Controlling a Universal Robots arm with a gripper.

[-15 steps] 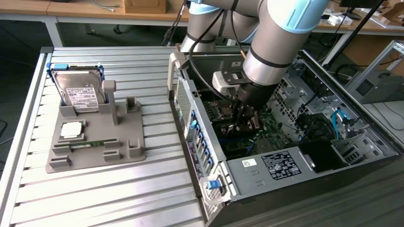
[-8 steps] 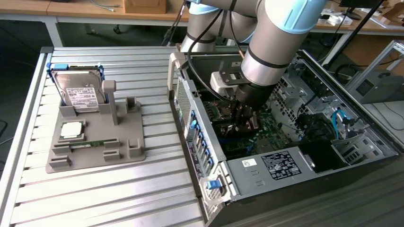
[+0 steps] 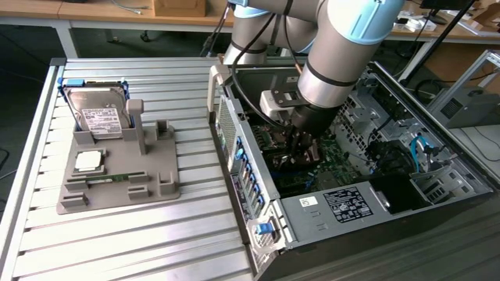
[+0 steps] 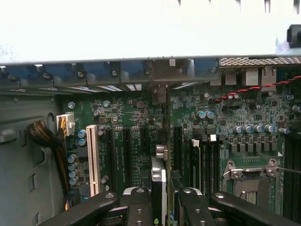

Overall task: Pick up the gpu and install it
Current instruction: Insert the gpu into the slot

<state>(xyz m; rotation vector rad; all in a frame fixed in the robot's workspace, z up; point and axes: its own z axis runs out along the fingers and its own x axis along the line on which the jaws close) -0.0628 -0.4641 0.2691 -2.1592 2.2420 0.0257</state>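
Wrist view: gripper [image 4: 162, 200] closed narrow on the gpu [image 4: 159, 181], card held edge-on, upright over the green motherboard [image 4: 127, 136] slots. Exterior view: arm reaches down inside the open computer case [image 3: 258, 222]; hard drive [image 3: 100, 117] stands in the grey holder [image 3: 117, 181] on the table [image 3: 117, 246].

We see a ribbed metal surface [image 3: 117, 246], wooden desks [image 3: 102, 10] on white legs behind it, a cardboard box [image 3: 180, 7], dark floor [image 3: 23, 52], even indoor light
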